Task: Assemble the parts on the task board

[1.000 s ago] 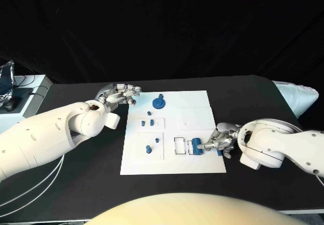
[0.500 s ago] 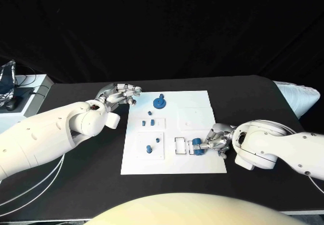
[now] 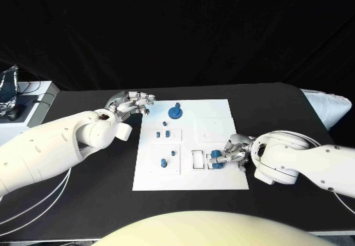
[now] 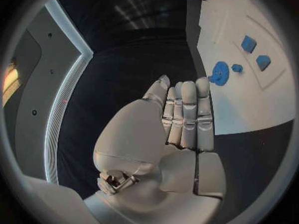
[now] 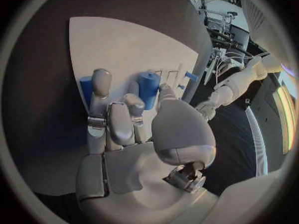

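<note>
Left hand [image 3: 132, 104] fingers straight together, right hand [image 3: 231, 154] fingers curled, gripping

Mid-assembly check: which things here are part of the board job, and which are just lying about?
Job:
task board
blue gear
blue cylinder at the right hand
small blue parts

Lying about:
silvery bag
white bundle

the black table [image 3: 96, 189] stands before a black curtain [image 3: 177, 41]. just off the table's left far corner sits a pale cabinet [image 3: 33, 102] with dark cables [image 3: 26, 92] on top. off the table's right edge lies a white ribbed bundle [image 3: 329, 105].
</note>
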